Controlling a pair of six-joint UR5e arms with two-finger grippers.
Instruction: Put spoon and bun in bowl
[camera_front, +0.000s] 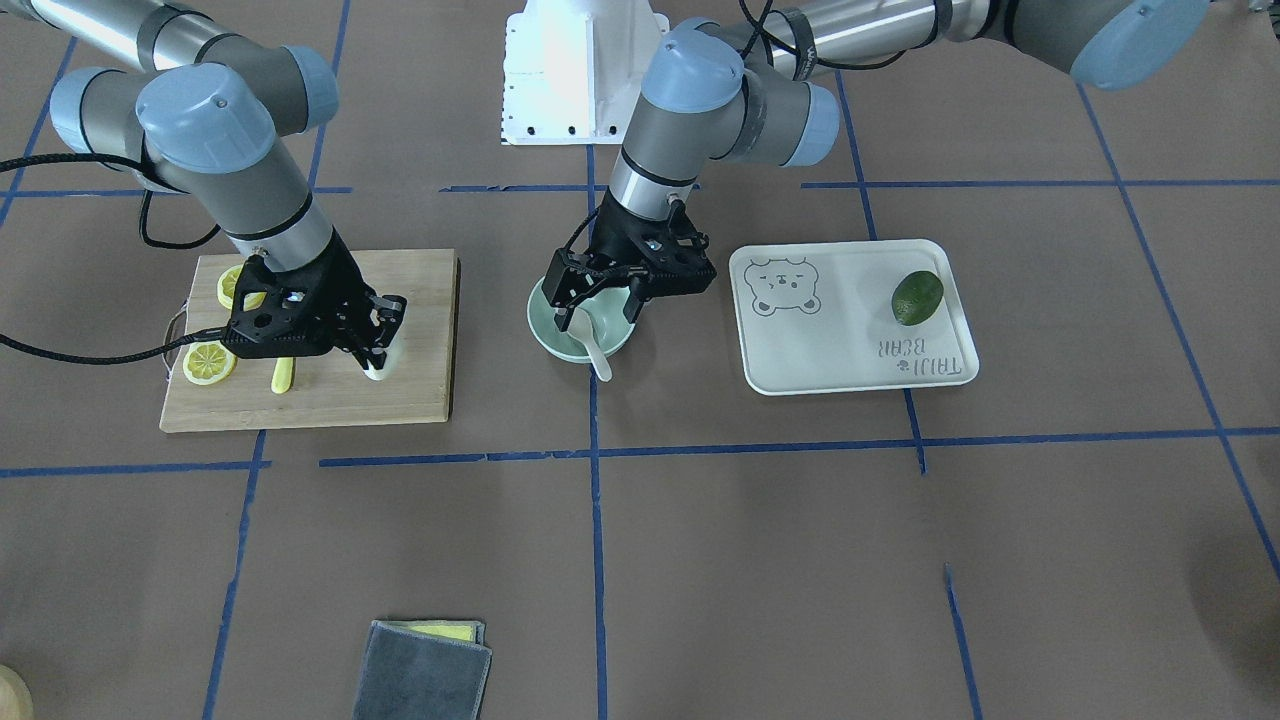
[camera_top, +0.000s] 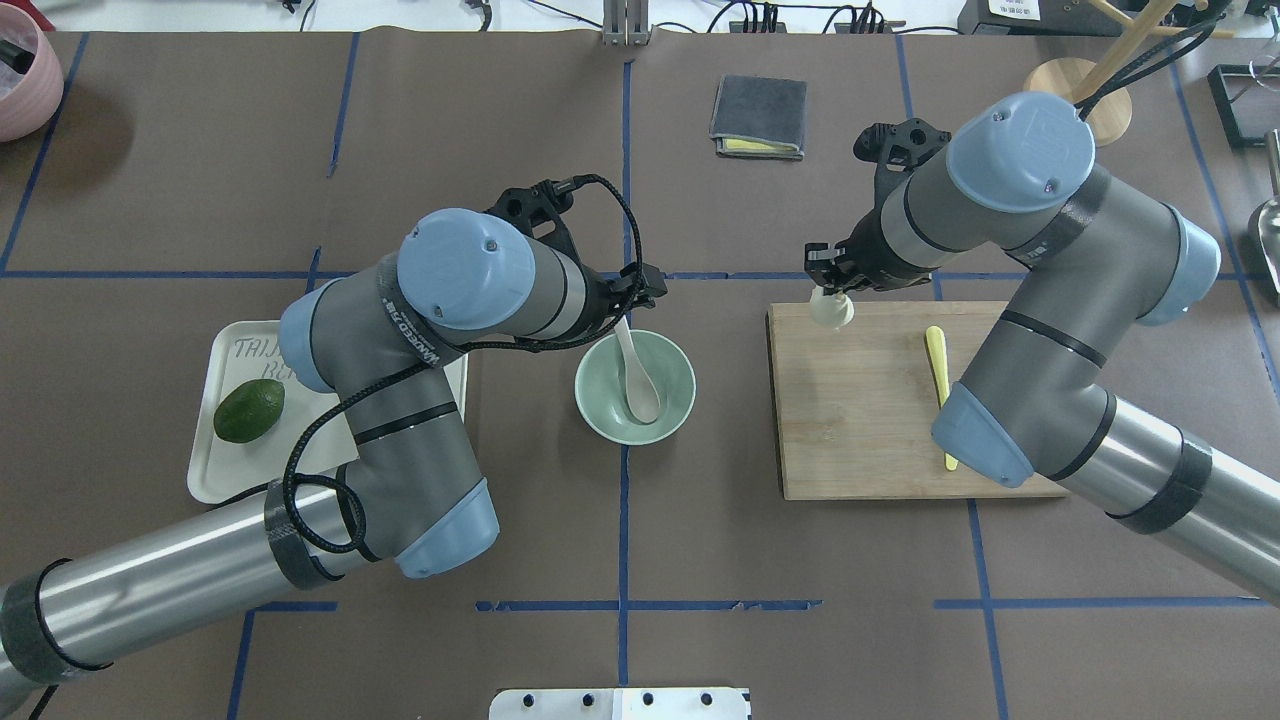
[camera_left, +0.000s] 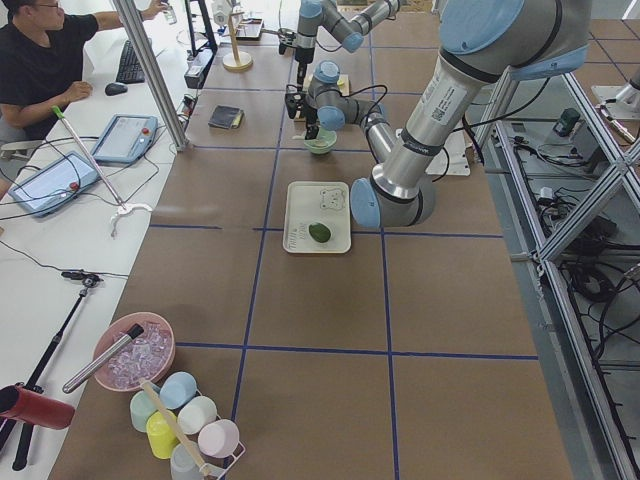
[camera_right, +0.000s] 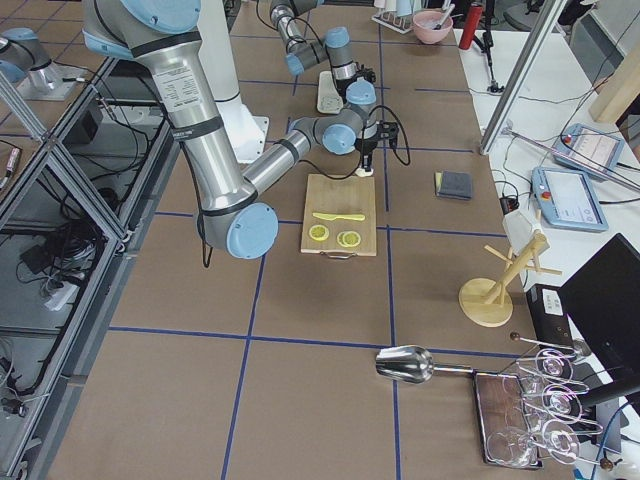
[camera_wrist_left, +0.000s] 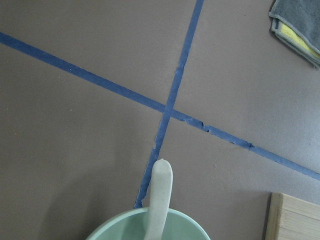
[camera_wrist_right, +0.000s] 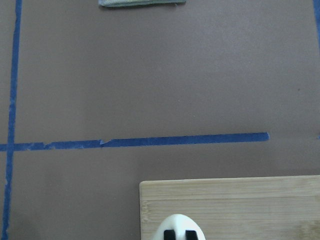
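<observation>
Right fingers (camera_front: 385, 322) clamped bun (camera_top: 832, 311) at cutting board (camera_top: 870, 420) edge. Left fingers (camera_front: 562, 308) spread wide over bowl (camera_top: 598, 400), spoon (camera_top: 640, 385) inside beneath. Risk: arms clashing at bowl, or bun slipping from a loose pinch.

- Bright, even light from above covers my counter (camera_front: 760, 560); the shadows on it are soft and faint.
- The white base (camera_front: 580, 70) at 12 o'clock glares, washed out.
- In my wrist views the bun (camera_wrist_right: 178, 222) and bowl (camera_wrist_left: 115, 227) at 6 o'clock look slightly soft.
</observation>
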